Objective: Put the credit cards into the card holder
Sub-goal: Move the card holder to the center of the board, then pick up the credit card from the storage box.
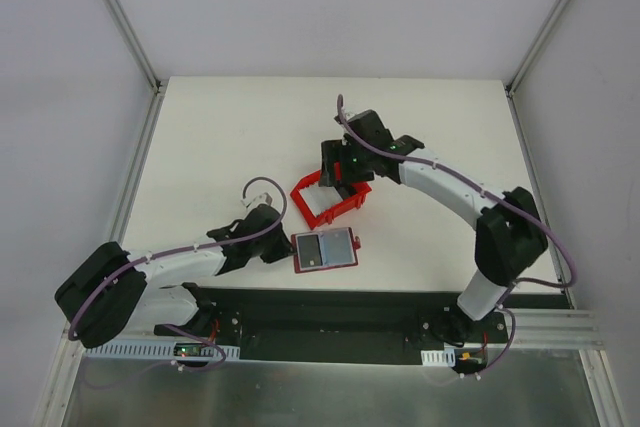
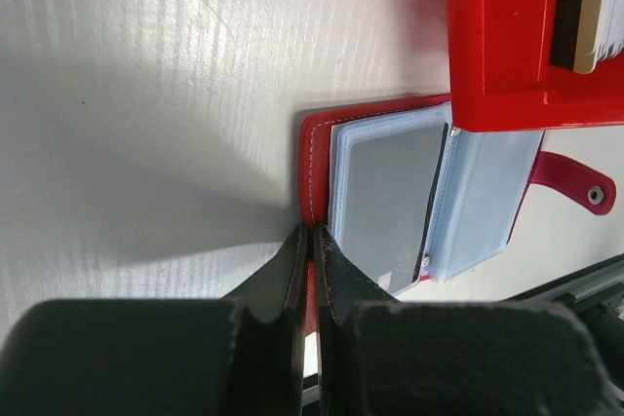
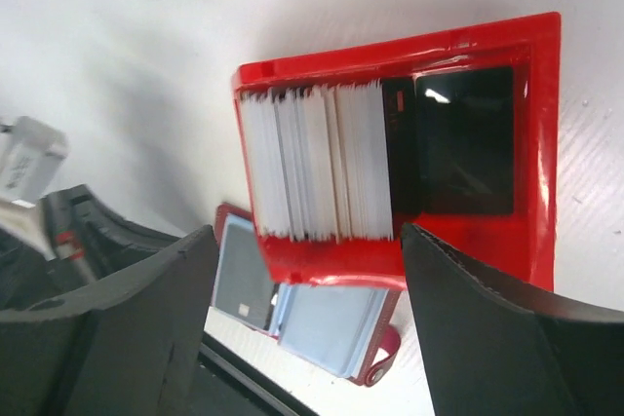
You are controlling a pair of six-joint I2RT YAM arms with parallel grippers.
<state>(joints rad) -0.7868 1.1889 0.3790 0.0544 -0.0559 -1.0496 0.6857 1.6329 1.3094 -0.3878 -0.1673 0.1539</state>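
The card holder [image 1: 326,249] lies open on the table, red with pale blue pockets [image 2: 483,197] and a tab [image 2: 575,182]. A grey card [image 2: 390,197] sits in its left pocket. My left gripper [image 2: 312,234] is shut on the holder's red left edge [image 2: 312,158]. The credit cards [image 3: 317,158] stand as a whitish stack in a red bin [image 3: 541,143], with a dark card [image 3: 463,138] beside them. My right gripper [image 3: 307,231] hangs open over the bin, one finger on each side of the stack, with nothing held. In the top view it [image 1: 345,175] is above the bin [image 1: 312,207].
The red bin [image 2: 502,36] stands just beyond the card holder, nearly touching it. The black base plate [image 1: 330,312] runs along the table's near edge, close in front of the holder. White walls and metal rails [image 1: 135,167] bound the table.
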